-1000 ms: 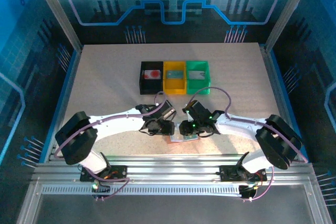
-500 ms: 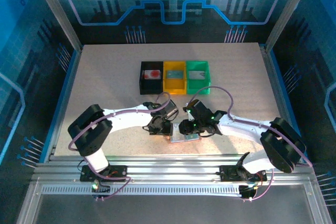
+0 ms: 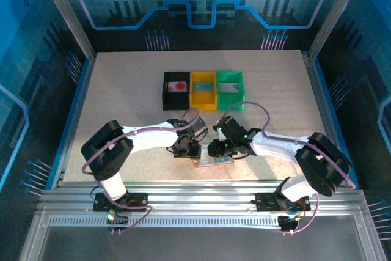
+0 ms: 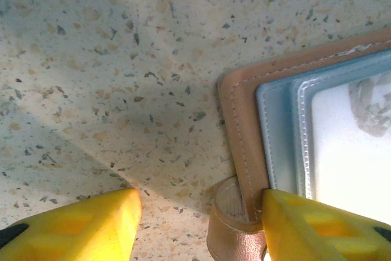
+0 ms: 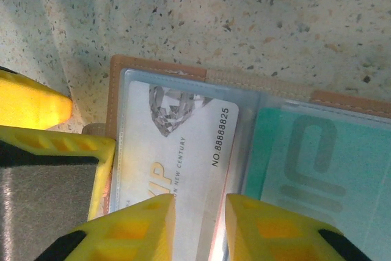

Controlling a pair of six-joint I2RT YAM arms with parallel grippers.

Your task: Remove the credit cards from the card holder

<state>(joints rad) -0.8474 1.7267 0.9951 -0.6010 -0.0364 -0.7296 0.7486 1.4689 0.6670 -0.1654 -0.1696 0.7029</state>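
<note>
L gripper (image 4: 198, 227) jaws apart, astride card holder (image 4: 244, 114) corner. R gripper (image 5: 198, 230) jaws nearly together over white VIP card (image 5: 177, 145); grip unclear.

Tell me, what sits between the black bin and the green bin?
The yellow bin sits between the black bin and the green bin; the top view shows it.

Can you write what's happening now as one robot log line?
left gripper: open at card holder corner | right gripper: over white card | teal card: inside
</note>
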